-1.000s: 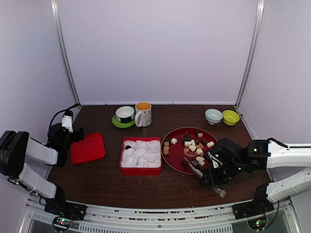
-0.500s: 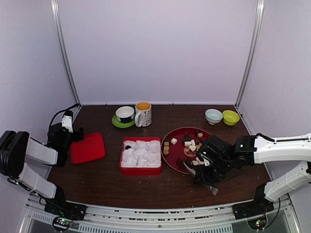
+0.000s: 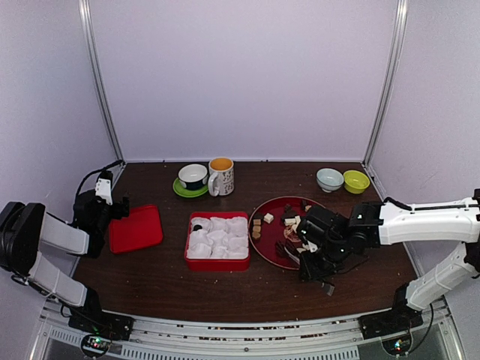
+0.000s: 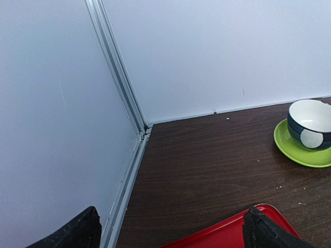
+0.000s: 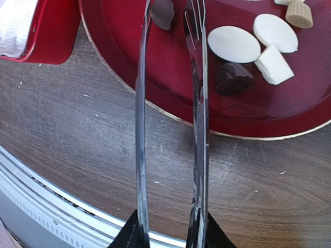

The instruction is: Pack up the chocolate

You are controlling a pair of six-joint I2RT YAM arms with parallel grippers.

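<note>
The chocolate (image 3: 297, 223) lies as small dark, tan and cream pieces on a round red plate (image 3: 267, 234). My right gripper (image 3: 316, 268) hovers at the plate's near edge, shut on long metal tongs (image 5: 140, 129). The tong tips reach over the plate (image 5: 289, 108), with a dark piece (image 5: 163, 13) between them. I cannot tell whether they touch it. A cream round (image 5: 234, 44) and another dark piece (image 5: 234, 77) lie just to the right. A red box (image 3: 217, 264) of white paper cups stands left of the plate. My left gripper (image 3: 111, 207) hangs open and empty at the far left.
A red lid (image 3: 136, 229) lies beside the left gripper, its corner in the left wrist view (image 4: 222, 235). A bowl on a green saucer (image 3: 193, 178) and a mug (image 3: 221, 175) stand at the back. Two small bowls (image 3: 342, 180) sit at the back right.
My right arm has swung left and in toward the plate, bringing the tongs over its near side. The tong arms have narrowed a little. The left arm has not moved.
</note>
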